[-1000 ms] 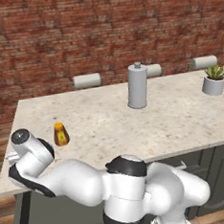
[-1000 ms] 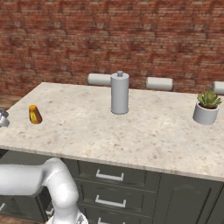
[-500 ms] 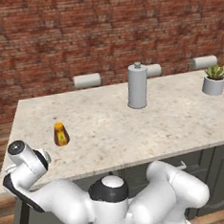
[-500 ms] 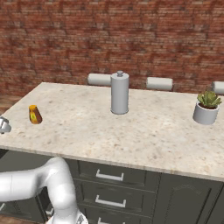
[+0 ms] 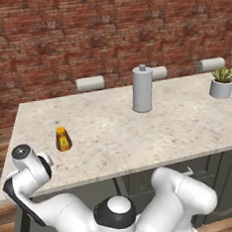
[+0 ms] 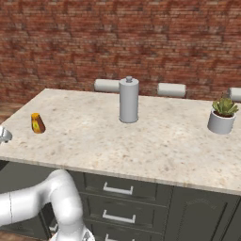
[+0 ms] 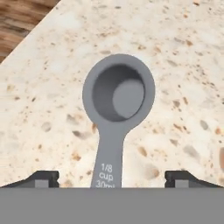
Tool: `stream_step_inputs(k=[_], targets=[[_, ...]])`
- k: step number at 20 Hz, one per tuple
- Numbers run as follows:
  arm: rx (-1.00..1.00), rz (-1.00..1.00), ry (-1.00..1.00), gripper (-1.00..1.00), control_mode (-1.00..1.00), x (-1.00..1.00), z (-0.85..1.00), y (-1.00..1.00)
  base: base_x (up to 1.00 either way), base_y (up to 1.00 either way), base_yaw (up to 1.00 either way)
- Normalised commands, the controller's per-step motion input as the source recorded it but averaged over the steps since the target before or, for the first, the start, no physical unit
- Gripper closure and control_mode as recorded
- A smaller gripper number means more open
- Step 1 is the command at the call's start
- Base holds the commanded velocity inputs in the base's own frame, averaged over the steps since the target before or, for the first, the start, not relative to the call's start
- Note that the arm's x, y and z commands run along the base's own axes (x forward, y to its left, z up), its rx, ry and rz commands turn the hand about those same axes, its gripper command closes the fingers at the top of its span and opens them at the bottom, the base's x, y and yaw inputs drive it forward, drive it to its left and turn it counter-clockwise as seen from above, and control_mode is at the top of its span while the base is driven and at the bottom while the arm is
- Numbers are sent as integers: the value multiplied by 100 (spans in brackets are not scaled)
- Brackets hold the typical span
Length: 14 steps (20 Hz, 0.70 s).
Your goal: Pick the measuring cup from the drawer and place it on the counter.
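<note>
The measuring cup (image 7: 118, 94), a small grey scoop marked 1/8 cup, lies flat on the beige speckled counter (image 7: 179, 61) near its left corner. Its handle points back between my fingers. My gripper (image 7: 113, 177) is open, its fingertips (image 7: 41, 177) wide apart on either side of the handle and not touching it. In the right base view part of my hand shows at the counter's (image 6: 141, 141) left edge. In the left base view my hand (image 5: 28, 168) hangs over the front left corner of the counter (image 5: 114, 133). Drawers are in view below the counter's front edge.
An orange-capped bottle (image 5: 63, 139) stands just behind my hand. Further back are a tall grey canister (image 5: 142, 89), a potted plant (image 5: 220, 83) at the right, and stool backs (image 5: 91, 83) along the counter's far side. Wooden floor (image 7: 17, 17) lies beyond the counter's corner.
My arm's elbow has swung down below the counter's front edge while the hand stayed over the left corner. My hand has dropped slightly at the counter's left edge.
</note>
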Motion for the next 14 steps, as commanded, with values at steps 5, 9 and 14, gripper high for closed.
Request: stream_step_inputs(k=[5, 9, 14], targets=[[1, 16, -30, -100, -100, -46, 92, -2, 0, 0, 0], [7, 11, -35, -100, -100, -81, 100, -29, 0, 0, 0], [12, -1, -25, -100, -100, -98, 100, -77, 0, 0, 0]])
